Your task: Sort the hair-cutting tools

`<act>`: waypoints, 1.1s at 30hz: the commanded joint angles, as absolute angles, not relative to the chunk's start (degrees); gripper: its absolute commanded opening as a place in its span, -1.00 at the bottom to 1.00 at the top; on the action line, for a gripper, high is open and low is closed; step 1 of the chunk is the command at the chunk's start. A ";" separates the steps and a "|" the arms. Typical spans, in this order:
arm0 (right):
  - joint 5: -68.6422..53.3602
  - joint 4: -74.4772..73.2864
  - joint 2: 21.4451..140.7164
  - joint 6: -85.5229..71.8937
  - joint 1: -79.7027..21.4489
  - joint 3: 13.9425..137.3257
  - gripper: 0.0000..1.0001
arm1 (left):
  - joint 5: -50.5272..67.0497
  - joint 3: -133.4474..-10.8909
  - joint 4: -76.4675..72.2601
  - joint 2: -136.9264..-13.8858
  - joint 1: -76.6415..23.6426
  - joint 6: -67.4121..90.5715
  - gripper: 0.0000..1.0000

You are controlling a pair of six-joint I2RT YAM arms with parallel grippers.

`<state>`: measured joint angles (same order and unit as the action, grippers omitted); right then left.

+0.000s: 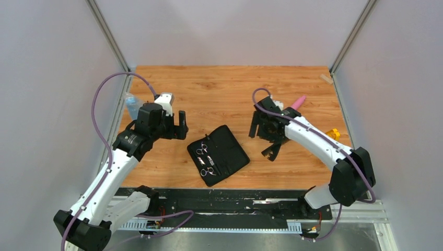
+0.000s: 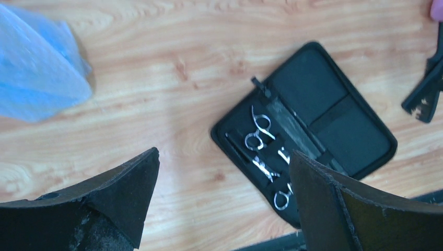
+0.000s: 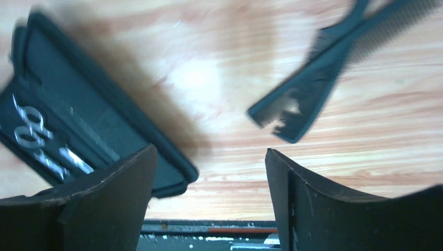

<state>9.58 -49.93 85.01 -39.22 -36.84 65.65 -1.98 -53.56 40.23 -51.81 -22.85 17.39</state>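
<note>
An open black zip case lies in the middle of the wooden table. Two silver scissors are strapped in its left half. In the left wrist view they show as an upper pair and a lower pair. Two black combs lie crossed on the wood right of the case; one end shows below my right gripper. My left gripper is open and empty, left of the case. My right gripper is open and empty, above the wood between case and combs.
A translucent blue bottle lies at the far left behind my left arm. A pink tapered tool lies behind my right wrist. A small yellow object sits near the right edge. A black rail runs along the table's near edge.
</note>
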 commanded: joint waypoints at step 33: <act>6.04 -35.27 95.56 -54.12 -7.30 51.55 -0.13 | -13.62 -52.29 33.18 -53.28 -22.59 11.08 1.00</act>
<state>9.34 -39.51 94.11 -53.78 -7.18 54.65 -12.99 -52.49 35.31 -53.12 -22.83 12.43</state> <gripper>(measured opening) 0.482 0.998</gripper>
